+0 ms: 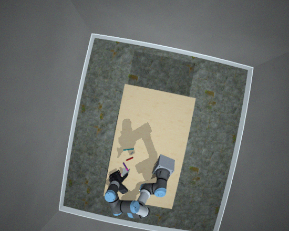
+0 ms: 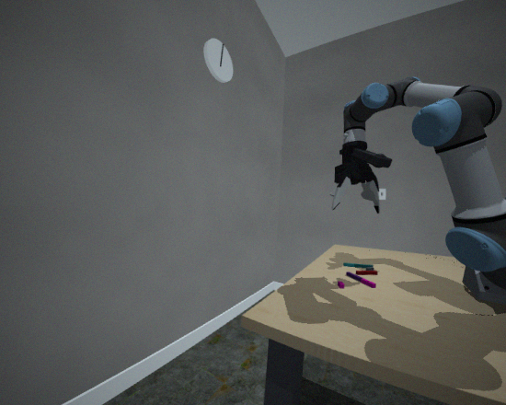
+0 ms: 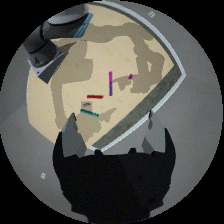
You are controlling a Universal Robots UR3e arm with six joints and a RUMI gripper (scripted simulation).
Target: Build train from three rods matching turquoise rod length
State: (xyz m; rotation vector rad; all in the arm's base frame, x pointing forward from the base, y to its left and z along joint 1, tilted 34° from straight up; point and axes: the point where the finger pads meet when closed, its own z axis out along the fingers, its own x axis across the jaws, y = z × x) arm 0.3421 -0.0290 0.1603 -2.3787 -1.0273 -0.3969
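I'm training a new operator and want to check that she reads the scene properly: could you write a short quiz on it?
1. Which rod lies nearest the turquoise rod?
A) purple rod
B) grey rod
C) red rod

2. True or false: the red rod touches no other rod.

3. Fill in one word: the tool is above the table with its jaws ____.

Key: 1 B; 2 true; 3 open.
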